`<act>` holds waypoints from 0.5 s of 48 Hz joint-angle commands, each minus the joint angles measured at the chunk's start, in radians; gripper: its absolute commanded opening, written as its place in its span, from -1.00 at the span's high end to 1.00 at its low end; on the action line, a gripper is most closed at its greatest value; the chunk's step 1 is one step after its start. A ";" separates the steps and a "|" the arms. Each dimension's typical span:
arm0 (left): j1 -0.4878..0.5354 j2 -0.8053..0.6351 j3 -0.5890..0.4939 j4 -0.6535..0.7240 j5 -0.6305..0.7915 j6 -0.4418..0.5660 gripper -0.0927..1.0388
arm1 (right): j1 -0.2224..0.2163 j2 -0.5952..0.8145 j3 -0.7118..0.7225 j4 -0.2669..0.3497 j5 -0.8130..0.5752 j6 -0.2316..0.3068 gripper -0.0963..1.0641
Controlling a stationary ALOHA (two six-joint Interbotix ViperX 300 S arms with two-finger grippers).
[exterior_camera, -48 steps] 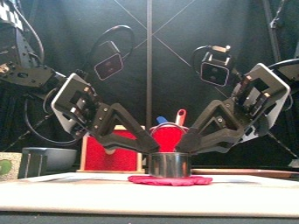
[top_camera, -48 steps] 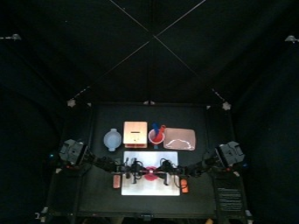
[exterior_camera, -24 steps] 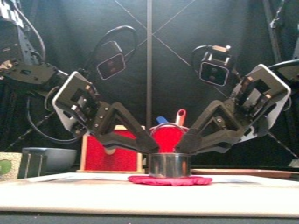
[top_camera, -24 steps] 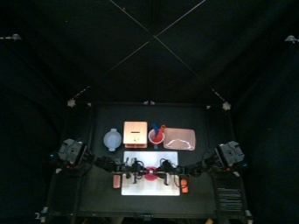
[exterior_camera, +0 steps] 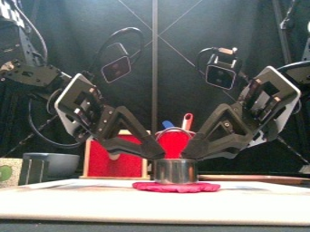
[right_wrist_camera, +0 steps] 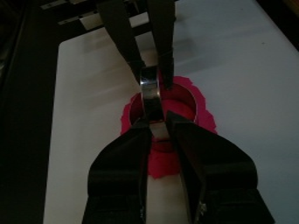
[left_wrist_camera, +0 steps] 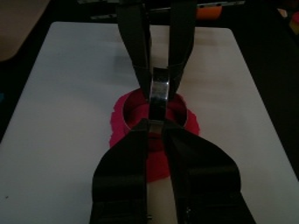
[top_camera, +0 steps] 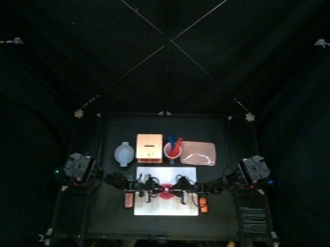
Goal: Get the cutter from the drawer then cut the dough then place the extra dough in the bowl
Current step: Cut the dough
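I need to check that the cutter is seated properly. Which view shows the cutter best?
Front view: the cutter shows its whole side wall, resting on the dough. Both wrist views show the ring from above, partly hidden by the jaws; the top view leaves it too small to make out.

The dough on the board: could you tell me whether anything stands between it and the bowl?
Nothing loose lies between the dough and the bowl, back-left of the board. But the cutter stands on the dough, held by the left gripper and right gripper, and the left arm spans that side.
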 commanded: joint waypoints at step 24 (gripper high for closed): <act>0.011 0.023 0.017 -0.011 0.075 -0.003 0.02 | -0.006 0.031 0.003 0.003 0.064 0.011 -0.17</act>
